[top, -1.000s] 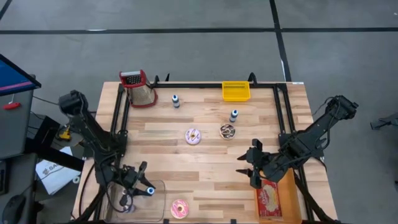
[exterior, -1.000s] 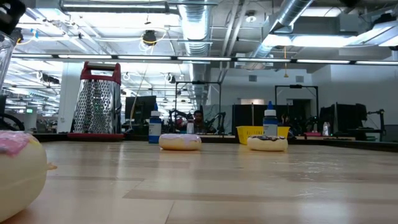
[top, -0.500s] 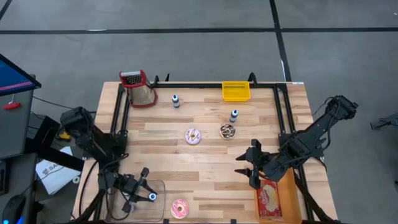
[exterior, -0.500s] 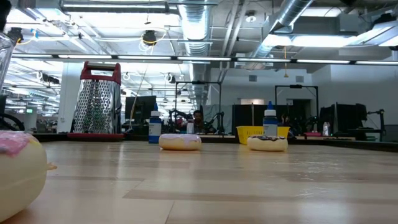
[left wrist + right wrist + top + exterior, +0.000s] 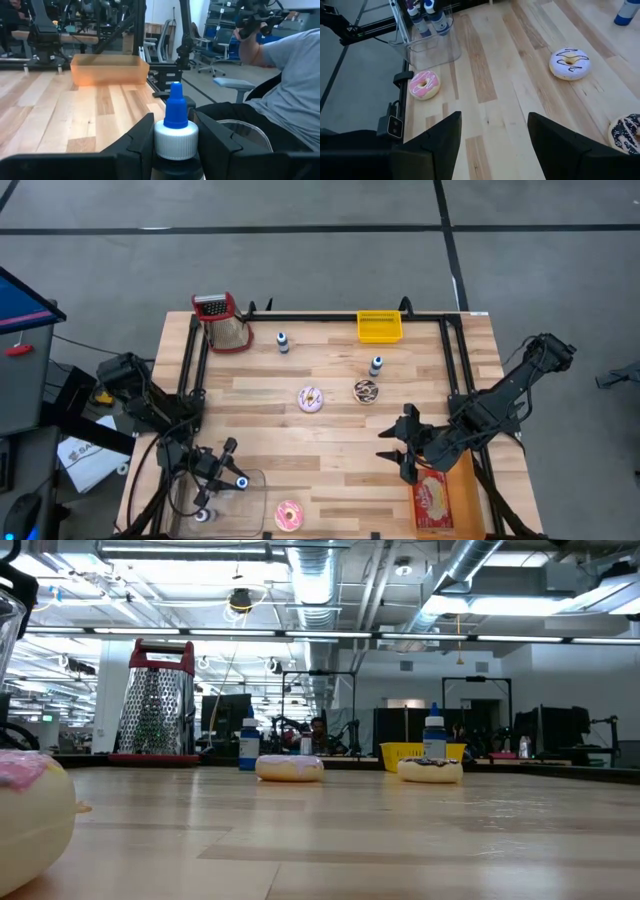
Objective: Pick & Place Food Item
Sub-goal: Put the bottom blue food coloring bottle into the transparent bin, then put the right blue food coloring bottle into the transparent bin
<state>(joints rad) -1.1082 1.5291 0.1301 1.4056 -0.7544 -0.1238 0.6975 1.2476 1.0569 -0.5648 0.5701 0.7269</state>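
Note:
My left gripper is at the near left, shut on a small bottle with a white collar and blue cap, over the far right corner of a clear container. A second such bottle stands inside the container. A pink donut lies on the table just right of the container. A white donut and a chocolate donut lie mid-table. My right gripper hangs open above the table's right half, with nothing between its fingers. My left gripper pinches the bottle just below its white collar, one finger on each side. The fingers lie level and come from the table's left. The bottle stands upright with its cap up; the gripper hides its lower part, so I cannot tell whether it rests on anything.
A red-topped grater, a yellow bin and two more small bottles stand toward the far edge. An orange tray holding a packet sits at the near right. A person sits past the near edge.
My left gripper has sunk toward the clear container with the bottle and tipped to lie level, while its arm has folded lower. The bottle stays upright in the hold. My right gripper has kept still.

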